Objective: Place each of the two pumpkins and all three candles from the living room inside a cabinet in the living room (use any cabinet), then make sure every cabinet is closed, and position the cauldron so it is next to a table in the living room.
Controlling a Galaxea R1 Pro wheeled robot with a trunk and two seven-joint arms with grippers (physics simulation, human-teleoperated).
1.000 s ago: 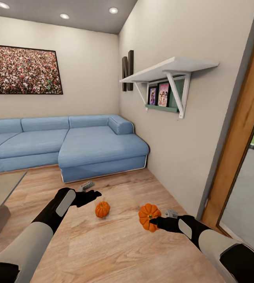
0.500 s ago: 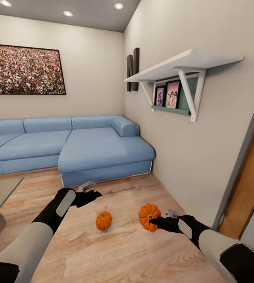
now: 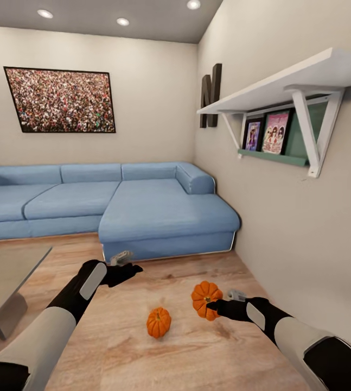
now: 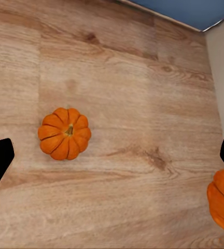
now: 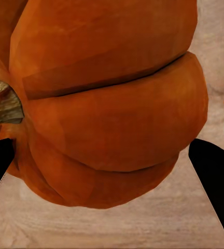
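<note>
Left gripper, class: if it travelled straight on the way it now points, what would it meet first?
Probably the bare wooden floor. The left gripper looks down at it, open, with the loose pumpkin off-centre.

Wood floor (image 3: 186, 347): pumpkin (image 3: 158, 322), blue sofa (image 3: 142, 209), table (image 3: 1, 271).

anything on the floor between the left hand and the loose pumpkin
No. In the left wrist view, only bare wood floor surrounds the loose pumpkin below the open left hand.

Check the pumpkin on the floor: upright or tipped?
Upright. The left wrist view looks straight down on the loose pumpkin, stem centred on top, ribs radiating evenly; the head view shows it sitting flat on the wood floor.
</note>
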